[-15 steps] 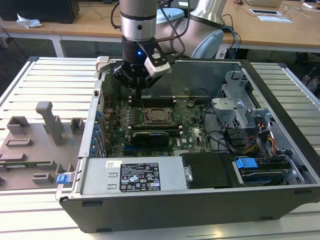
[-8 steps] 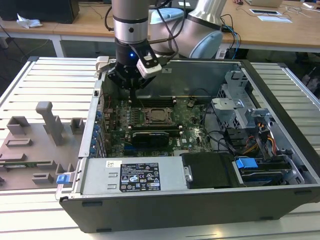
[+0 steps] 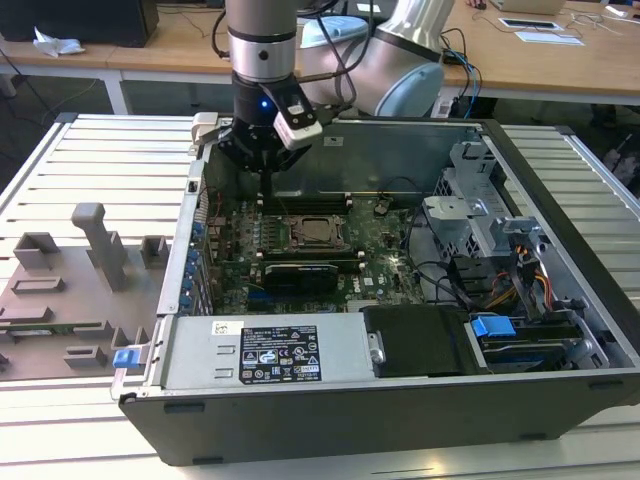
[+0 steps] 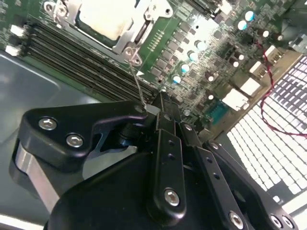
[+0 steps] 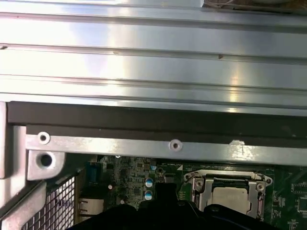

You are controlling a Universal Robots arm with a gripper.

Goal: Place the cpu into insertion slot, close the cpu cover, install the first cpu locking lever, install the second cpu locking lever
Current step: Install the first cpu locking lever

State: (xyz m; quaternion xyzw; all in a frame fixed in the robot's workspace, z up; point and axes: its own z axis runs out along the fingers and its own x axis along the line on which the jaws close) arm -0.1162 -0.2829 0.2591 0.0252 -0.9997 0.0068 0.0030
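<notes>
the gripper [image 3: 268,178] hangs over the far edge of the open computer case [image 3: 330,405], just above the motherboard [image 3: 385,245], beyond the memory slots [image 3: 305,205] as the exterior view has it. in the second wrist view its black fingers [image 4: 165,122] are pressed together, and a thin wire locking lever [image 4: 136,84] runs from their tips up to a corner of the socket; the lever's free end comes right up to the fingers, though whether they have hold of it is hard to make out

the cpu [image 3: 312,232] sits in the insertion slot [image 3: 297,243] near the middle of the board, its pale metal top showing through the window of the cpu cover [image 4: 136,29], which lies down flat over it. in the first wrist view the same chip [image 5: 229,197] and silvery frame [image 5: 197,184] appear below the case's metal rim [image 5: 144,146]

on the exterior view's left, a grey fixture tray [image 3: 75,290] with upright blocks rests on the slatted table [image 3: 100,150] beside the case. a black graphics card [image 3: 297,275] lies just in front of the socket
</notes>
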